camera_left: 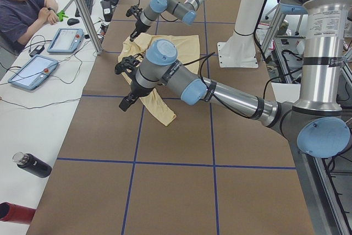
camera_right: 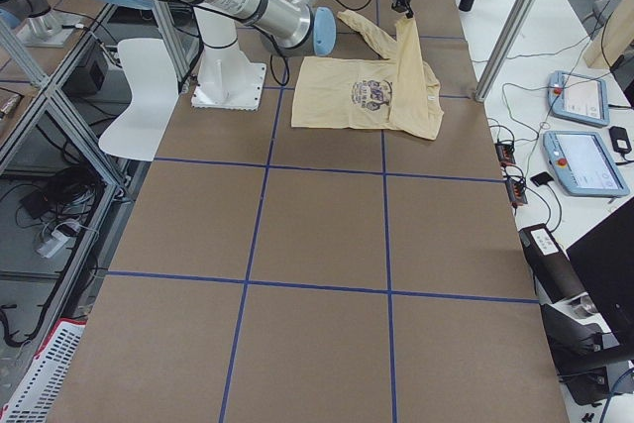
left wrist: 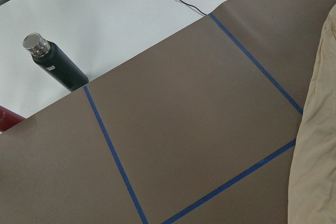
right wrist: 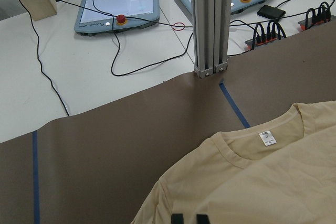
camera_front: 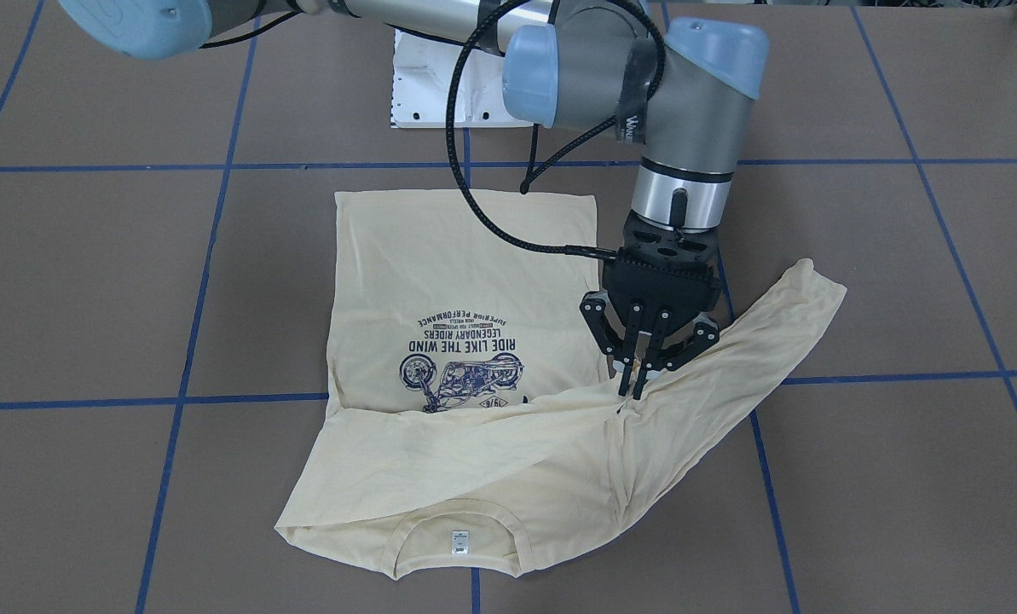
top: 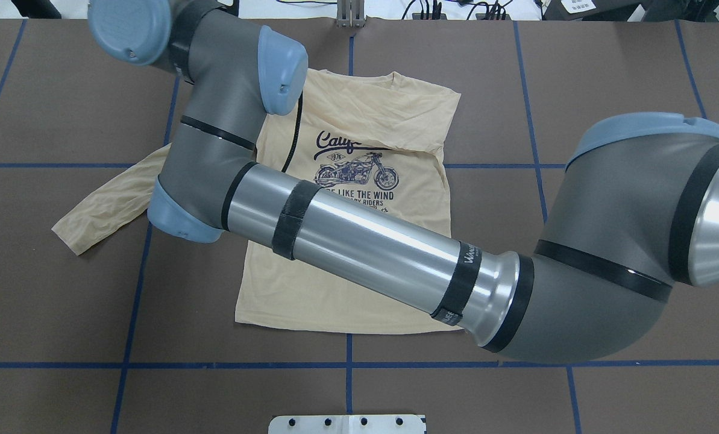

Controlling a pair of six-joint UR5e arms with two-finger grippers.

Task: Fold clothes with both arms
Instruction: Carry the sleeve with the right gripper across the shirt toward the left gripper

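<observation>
The cream long-sleeved T-shirt (camera_front: 465, 256) lies print-up on the brown table, its collar and white label (camera_front: 459, 542) on the operators' side. One sleeve is folded across the chest. The other sleeve (camera_front: 772, 333) lies stretched out to the robot's left. My right arm reaches across from the right, and its gripper (camera_front: 633, 388) points down, shut on the end of the folded sleeve by the left armpit. In the right wrist view its fingertips (right wrist: 178, 217) rest on fabric. My left gripper (camera_left: 127, 103) hangs high beside the outstretched sleeve; I cannot tell whether it is open or shut.
The white base plate (top: 347, 424) sits at the robot's edge. On the operators' side are an aluminium post (right wrist: 210, 24), control tablets (right wrist: 118, 6), cables and a seated person (camera_left: 22, 9). A black bottle (left wrist: 55, 64) stands on the white bench. Blue tape lines grid the table.
</observation>
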